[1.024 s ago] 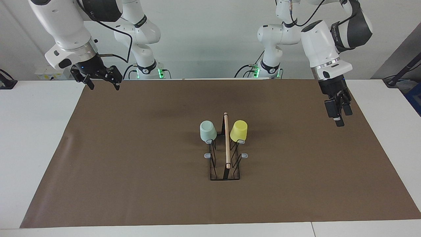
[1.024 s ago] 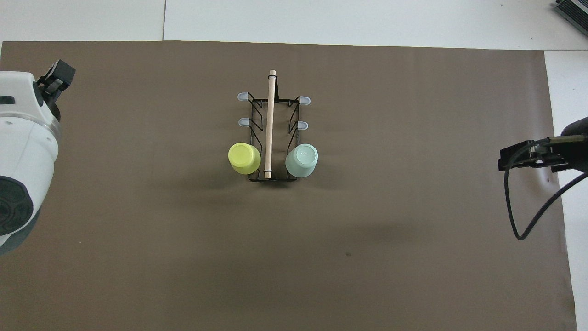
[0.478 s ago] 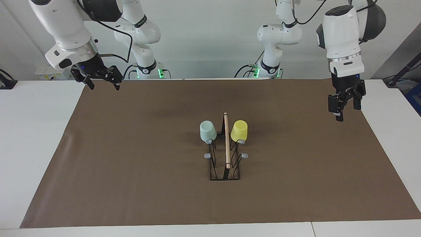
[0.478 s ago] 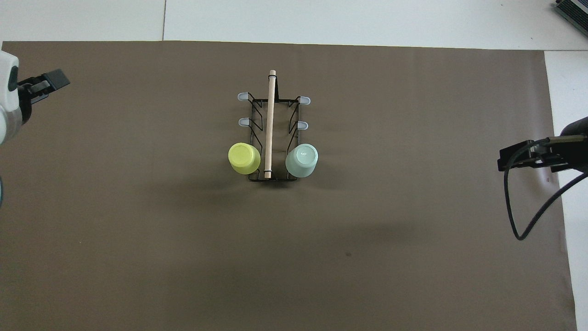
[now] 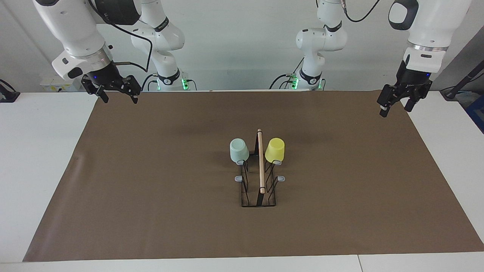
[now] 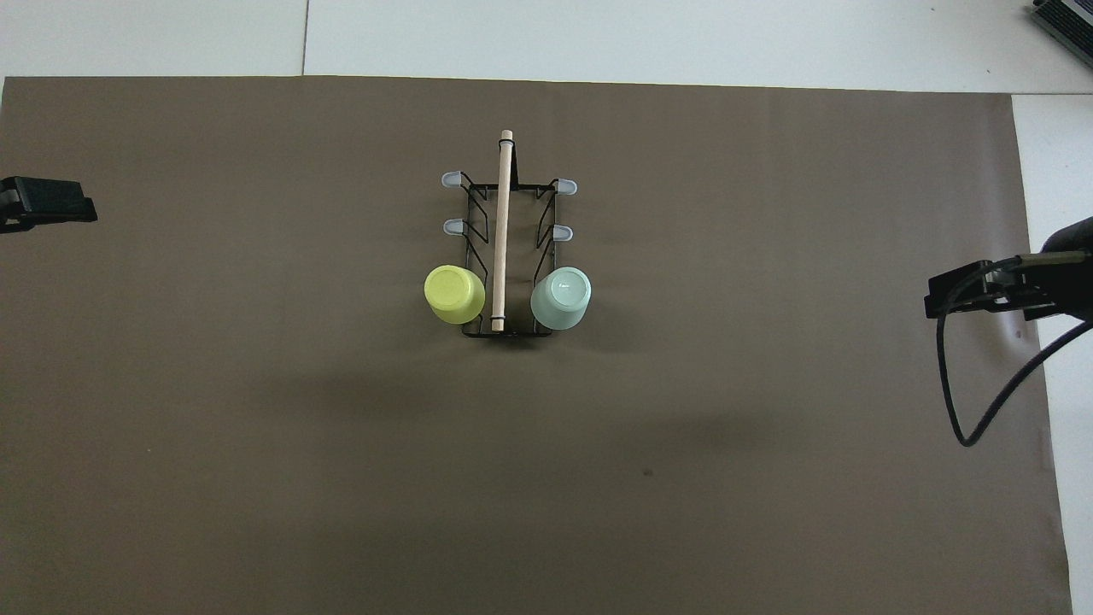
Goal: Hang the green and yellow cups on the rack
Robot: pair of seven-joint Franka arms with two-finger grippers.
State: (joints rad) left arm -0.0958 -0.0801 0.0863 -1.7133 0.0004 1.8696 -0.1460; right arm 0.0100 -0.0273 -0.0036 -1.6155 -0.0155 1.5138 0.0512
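The black wire rack [image 5: 260,166] with a wooden rod on top stands at the middle of the brown mat. The mint green cup [image 5: 239,150] and the yellow cup [image 5: 274,150] hang upside down on the pair of prongs nearest the robots, green on the right arm's side, yellow on the left arm's side. In the overhead view the rack [image 6: 502,231], the green cup [image 6: 561,298] and the yellow cup [image 6: 454,294] show the same. My left gripper [image 5: 395,109] is open and empty, raised over the mat's corner at its own end. My right gripper [image 5: 120,99] is open and empty, and that arm waits over the mat's other corner.
The brown mat [image 5: 151,170] covers most of the white table [image 5: 38,151]. Two pairs of grey-tipped prongs [image 6: 452,226] on the rack are bare. A black cable [image 6: 982,410] loops below the right gripper in the overhead view.
My left gripper has risen and drawn back toward the robots and toward its own end of the table. The right arm, the cups and the rack have not moved.
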